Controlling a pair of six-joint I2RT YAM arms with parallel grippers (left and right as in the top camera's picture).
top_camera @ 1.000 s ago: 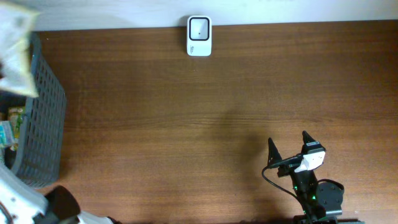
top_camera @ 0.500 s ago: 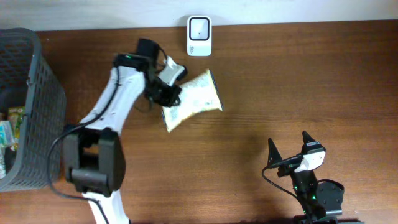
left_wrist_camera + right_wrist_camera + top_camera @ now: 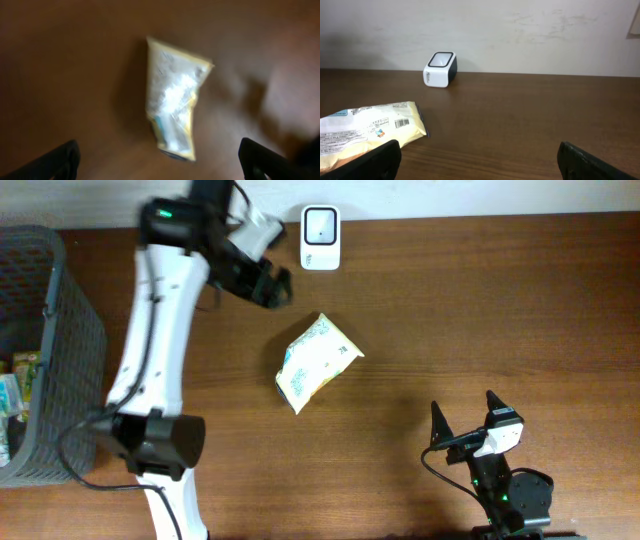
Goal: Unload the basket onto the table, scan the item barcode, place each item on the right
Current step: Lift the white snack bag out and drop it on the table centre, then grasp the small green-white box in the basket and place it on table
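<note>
At the left edge of the brown table (image 3: 500, 300), the grey basket (image 3: 70, 360) is cut off and its contents are hard to make out. The pale packet (image 3: 315, 363) lies free mid-table, apart from the white scanner (image 3: 320, 238) at the far edge. The left gripper (image 3: 275, 283) is spread wide and empty; the right gripper (image 3: 465, 412) is held wide too. A barcode (image 3: 401, 123) is shown on the packet; its small print cannot be read.
</note>
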